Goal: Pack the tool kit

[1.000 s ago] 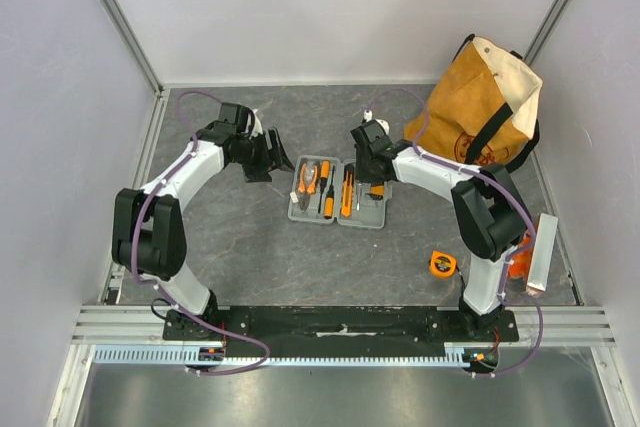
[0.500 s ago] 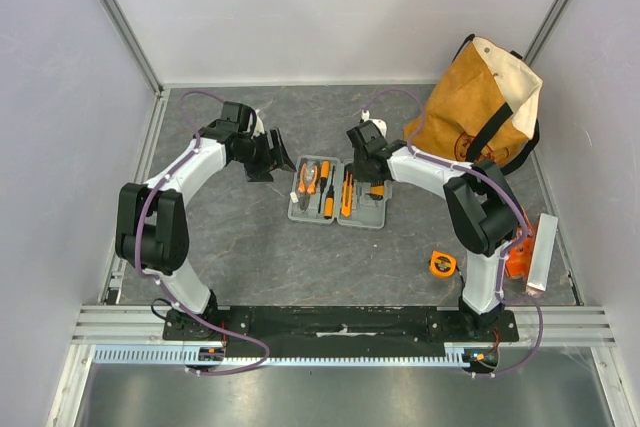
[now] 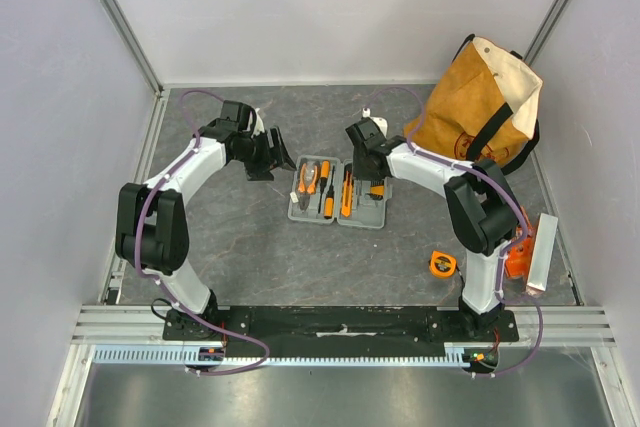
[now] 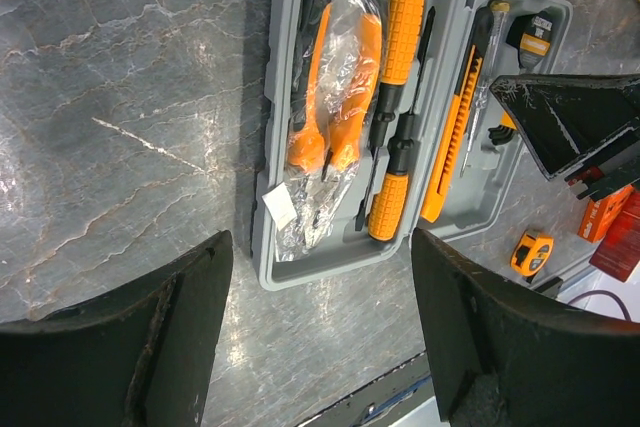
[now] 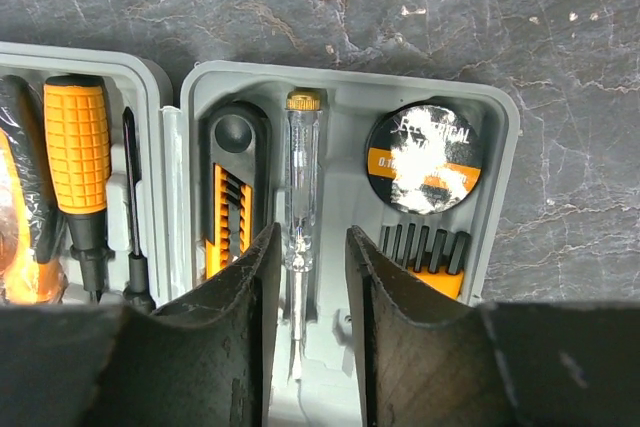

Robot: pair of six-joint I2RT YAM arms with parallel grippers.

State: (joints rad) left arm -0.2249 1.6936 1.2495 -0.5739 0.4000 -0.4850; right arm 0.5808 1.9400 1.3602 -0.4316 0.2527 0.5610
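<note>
Grey case [image 3: 338,193] lies open and flat on the surface [image 3: 300,267] at the centre of the overhead frame. Its left half holds pliers [image 4: 330,117] (wrapped in clear film) and orange-handled screwdrivers [image 4: 403,22]. Its right half holds a knife [image 5: 228,212], a clear-handled tester [image 5: 300,187] and a round black-and-orange disc [image 5: 425,162].

Left tool [image 3: 270,159] hangs just left of the case, spread wide and holding nothing. Right tool [image 5: 310,247] is over the right half, narrowly parted either side of the tester. A gap shows on each side and nothing is gripped.

Tape measure [image 3: 442,263] sits apart, lower right.
</note>
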